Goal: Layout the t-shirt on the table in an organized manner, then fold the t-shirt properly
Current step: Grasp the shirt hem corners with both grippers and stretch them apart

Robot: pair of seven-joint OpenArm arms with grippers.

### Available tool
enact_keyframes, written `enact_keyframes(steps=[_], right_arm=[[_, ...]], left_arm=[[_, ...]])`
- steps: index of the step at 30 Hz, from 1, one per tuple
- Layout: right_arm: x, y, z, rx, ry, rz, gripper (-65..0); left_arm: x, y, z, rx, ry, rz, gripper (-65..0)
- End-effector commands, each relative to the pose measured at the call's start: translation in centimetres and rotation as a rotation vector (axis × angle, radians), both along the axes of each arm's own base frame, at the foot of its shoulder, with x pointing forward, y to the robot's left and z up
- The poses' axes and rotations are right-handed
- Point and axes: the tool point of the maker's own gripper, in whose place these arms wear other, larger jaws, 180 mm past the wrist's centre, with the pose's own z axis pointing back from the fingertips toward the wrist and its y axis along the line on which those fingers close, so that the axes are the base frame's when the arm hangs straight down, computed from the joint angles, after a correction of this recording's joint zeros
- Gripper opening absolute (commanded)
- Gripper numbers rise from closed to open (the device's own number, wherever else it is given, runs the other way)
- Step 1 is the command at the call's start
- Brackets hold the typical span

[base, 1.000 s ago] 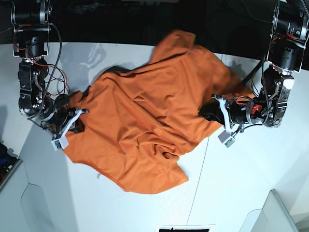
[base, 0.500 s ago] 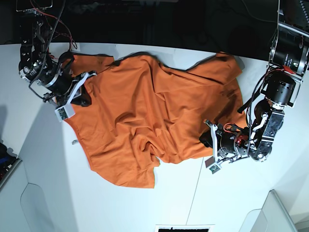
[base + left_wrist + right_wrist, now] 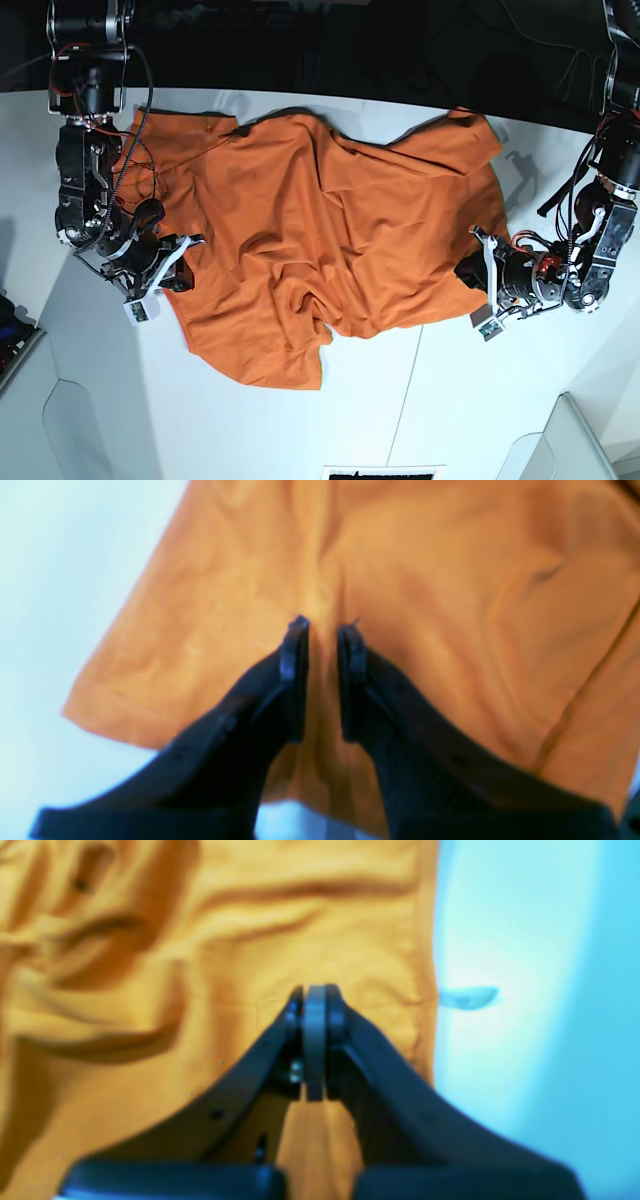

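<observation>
- Two pincers sit at opposite ends of the t-shirt [image 3: 320,250], which lies spread but rumpled across the middle of the bench [image 3: 480,400]; its long axis runs side to side in the base view, from one pincer to the other.
- We see the right pincer [image 3: 314,1005] with its tips pressed fully together over the cloth, just inside a hemmed edge, bare bench beyond (whether fabric is pinched between the tips, we cannot tell).
- The left pincer [image 3: 322,635] stands at a narrow gap, with a raised ridge of orange cloth visible between the tips; it hovers empty above that fold, near a corner of the hem.
- We judge the coming move a matter of shifting the pincers over the cloth, the left one inward and down, each arm being nearest its own edge.
- The cloth is soft, matte orange knit, deeply creased at the centre, with a stitched hem; the bench is smooth, white and hard, crossed by a thin dark seam.
</observation>
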Motion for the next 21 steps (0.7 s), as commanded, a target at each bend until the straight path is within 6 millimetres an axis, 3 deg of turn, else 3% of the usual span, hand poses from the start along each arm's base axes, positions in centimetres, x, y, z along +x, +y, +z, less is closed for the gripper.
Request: enact_keyframes(steps=[1,6,11,17,21], right_arm=[[1.3,-0.5,1.4,0.001,-0.047,-0.005,-65.0],[0.9,-3.0,0.6,-0.047,-0.021,-0.048,-65.0],[1.0,-6.3,1.0,-0.105,-0.027,-0.094,-65.0],[0.9,-8.0,0.8,-0.134,-0.001,-0.147,-65.0],[0.9,-8.5,0.9,-0.115,0.011,-0.187,-65.0]], left_arm=[[0.4,1.6,0.4,0.022,-0.014,0.019,-53.9],[-0.2,4.5,-2.4,0.085,-0.017,0.058,-53.9],[1.4,3.8,-2.2,0.154,-0.098,-0.007,-53.9],[5.0,1.3,0.4,0.154,-0.196,-0.047,-53.9],[7.9,1.2,3.3,0.173,-0.278,-0.015,-53.9]])
